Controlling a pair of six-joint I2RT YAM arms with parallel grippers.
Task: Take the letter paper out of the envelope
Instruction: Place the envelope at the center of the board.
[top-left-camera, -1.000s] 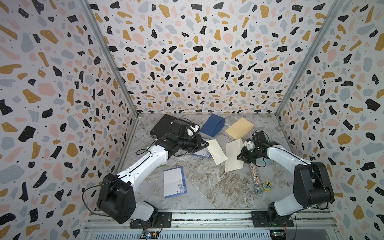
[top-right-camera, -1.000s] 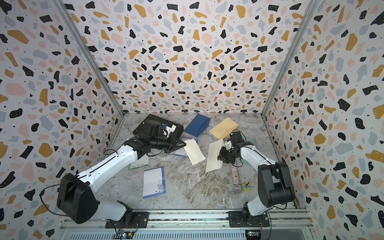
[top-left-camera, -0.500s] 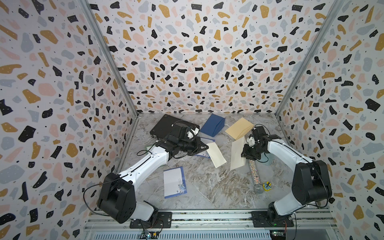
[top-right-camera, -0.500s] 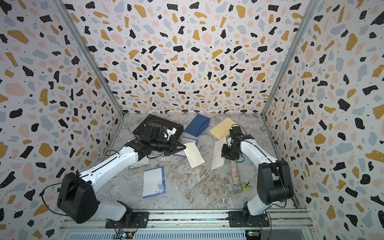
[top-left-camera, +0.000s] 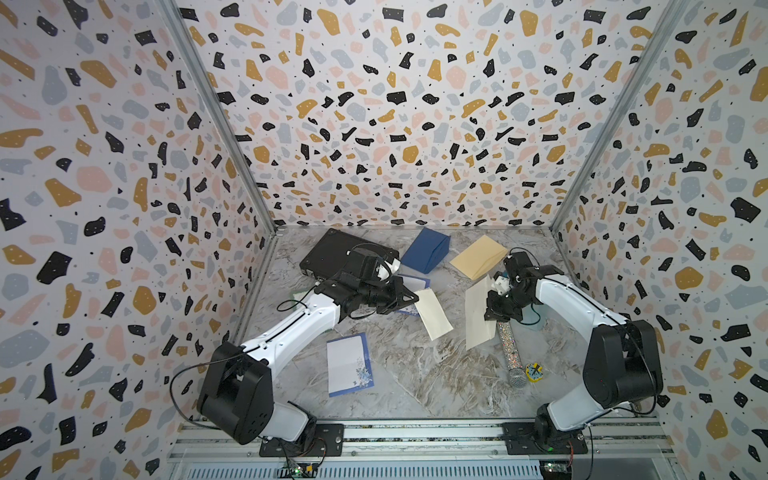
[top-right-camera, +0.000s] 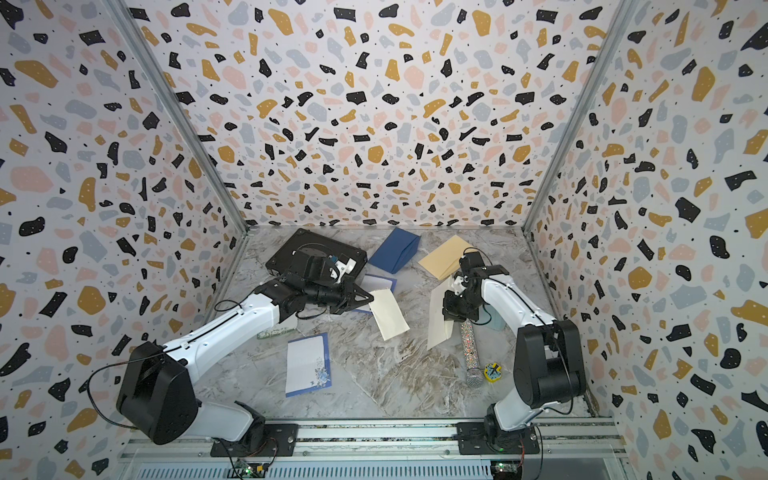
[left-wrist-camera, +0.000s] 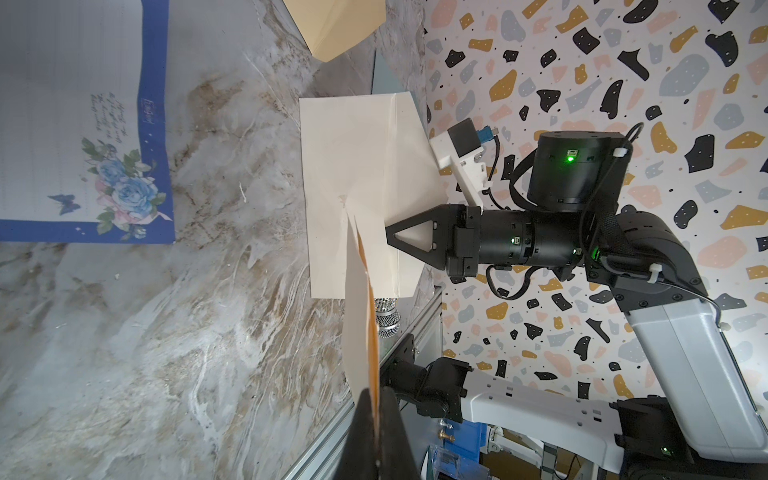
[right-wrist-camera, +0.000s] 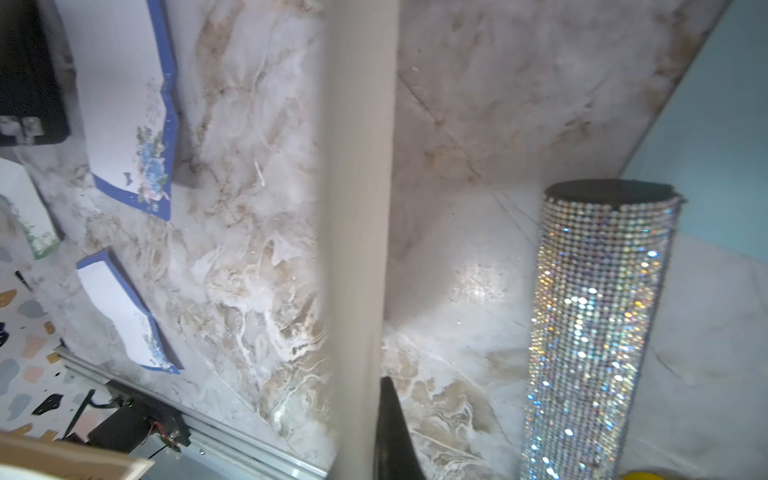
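Slippage looms if you jerk: left gripper (top-left-camera: 413, 298) pinches cream folded letter paper (top-left-camera: 434, 321) by its edge, right gripper (top-left-camera: 490, 318) clamps cream flapped envelope (top-left-camera: 476, 328)

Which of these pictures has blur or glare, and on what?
Right wrist view: the cream envelope close to the lens is out of focus, the glitter microphone sparkles, and glare lies on the table. Left wrist view: turned sideways, sharp except the cream sheet at its end nearest the lens. Both top views: sharp, evenly lit, corner posts leaning outward.
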